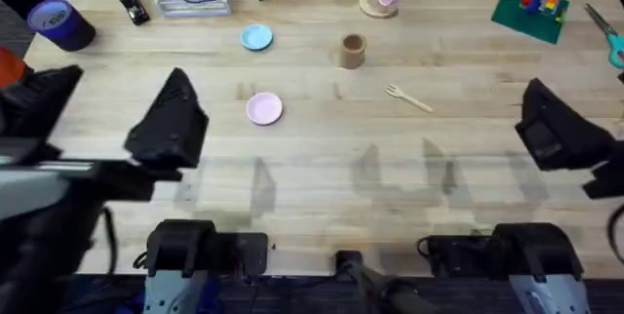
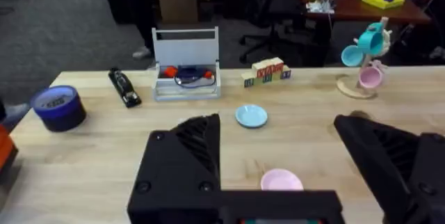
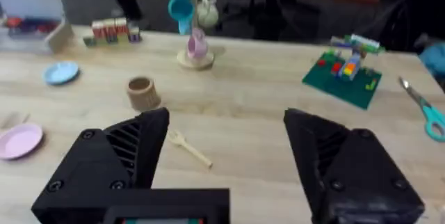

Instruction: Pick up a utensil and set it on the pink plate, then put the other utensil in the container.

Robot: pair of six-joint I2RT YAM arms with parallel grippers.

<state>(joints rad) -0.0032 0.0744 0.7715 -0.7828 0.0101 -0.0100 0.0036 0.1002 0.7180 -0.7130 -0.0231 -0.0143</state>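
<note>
From overhead, your left tool (image 1: 174, 124) is hovering just beside the pink plate (image 1: 264, 108); the fork (image 1: 408, 98) is lying well apart, nearer your right tool (image 1: 556, 129). Left wrist: fingers spread wide, pink plate (image 2: 281, 179) sitting between them. Right wrist: fingers wide, fork (image 3: 189, 147) just ahead, container (image 3: 142, 92) beyond on the counter (image 3: 250, 99).

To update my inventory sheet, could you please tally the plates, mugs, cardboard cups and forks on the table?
Plates: 2, the pink plate and the blue plate
Mugs: at least 3, the pink, teal and cream mugs, all on the stand
Cardboard cups: 1, the container
Forks: 1, the wooden fork
Total: at least 7
</note>
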